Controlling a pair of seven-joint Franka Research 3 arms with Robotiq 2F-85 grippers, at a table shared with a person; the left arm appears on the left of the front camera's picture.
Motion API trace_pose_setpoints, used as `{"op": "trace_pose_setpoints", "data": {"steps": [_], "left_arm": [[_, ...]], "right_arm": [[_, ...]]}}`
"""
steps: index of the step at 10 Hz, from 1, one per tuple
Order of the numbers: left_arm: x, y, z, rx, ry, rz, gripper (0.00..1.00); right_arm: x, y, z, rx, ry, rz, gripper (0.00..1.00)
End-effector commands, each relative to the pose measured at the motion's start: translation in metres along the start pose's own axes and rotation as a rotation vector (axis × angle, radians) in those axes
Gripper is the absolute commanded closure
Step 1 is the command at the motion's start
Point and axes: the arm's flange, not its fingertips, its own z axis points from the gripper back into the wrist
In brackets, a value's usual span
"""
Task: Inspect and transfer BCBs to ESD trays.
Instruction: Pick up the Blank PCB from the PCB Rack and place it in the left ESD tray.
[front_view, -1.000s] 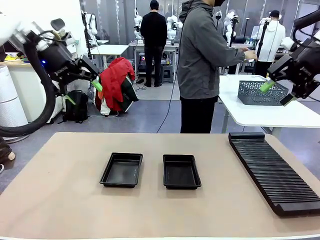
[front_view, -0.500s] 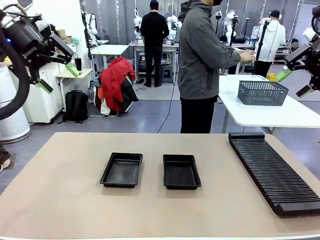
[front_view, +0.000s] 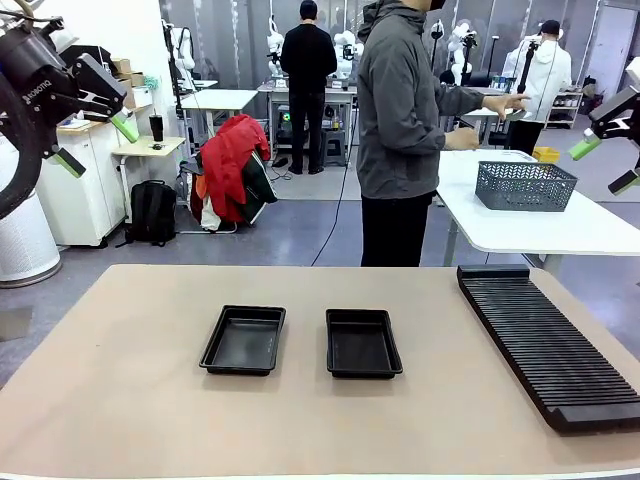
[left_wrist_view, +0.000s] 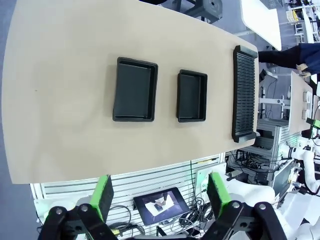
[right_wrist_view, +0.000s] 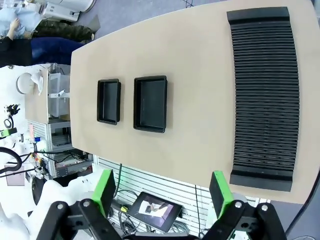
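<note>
Two black ESD trays lie side by side mid-table, both with bare floors: the left tray (front_view: 243, 339) (left_wrist_view: 134, 89) (right_wrist_view: 108, 101) and the right tray (front_view: 362, 342) (left_wrist_view: 191, 95) (right_wrist_view: 150, 103). No BCB is in view. My left gripper (front_view: 96, 144) (left_wrist_view: 158, 195) is raised high at the far left, open, nothing between its green fingertips. My right gripper (front_view: 603, 165) (right_wrist_view: 162, 192) is raised high at the far right, open and holding nothing. Both are well above and away from the trays.
A long black slotted rack (front_view: 545, 342) (left_wrist_view: 245, 93) (right_wrist_view: 263, 95) lies along the table's right side. A person in a grey jacket (front_view: 400, 130) stands beyond the far edge, hands near a grey mesh basket (front_view: 524, 185) on a white side table.
Both arms have lifted and swung outward, the left gripper up and left, the right gripper up and right. The person's hands have shifted near the basket. Trays and rack have not moved.
</note>
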Motion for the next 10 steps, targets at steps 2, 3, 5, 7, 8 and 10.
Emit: {"op": "trace_pose_setpoints", "data": {"steps": [2,3,5,7,8,10], "left_arm": [[-0.005,0.002,0.009,-0.019,0.001,-0.016,0.0],[-0.011,0.002,0.012,0.0,-0.019,-0.042,0.0],[-0.001,-0.001,0.004,-0.001,-0.008,-0.002,0.0],[-0.001,-0.001,0.004,-0.001,-0.008,-0.002,0.0],[-0.001,-0.001,0.004,-0.001,-0.008,-0.002,0.0],[0.001,-0.014,0.011,0.015,0.014,-0.027,0.0]], "right_arm": [[0.003,-0.01,0.004,0.046,0.013,0.013,0.0],[0.004,-0.011,0.005,0.056,0.0,0.036,0.0],[0.001,-0.007,0.001,0.005,-0.002,-0.004,0.0],[0.001,-0.007,0.001,0.005,-0.002,-0.004,0.0],[0.001,-0.007,0.001,0.005,-0.002,-0.004,0.0],[0.001,-0.007,0.001,0.005,-0.002,-0.004,0.0]]}}
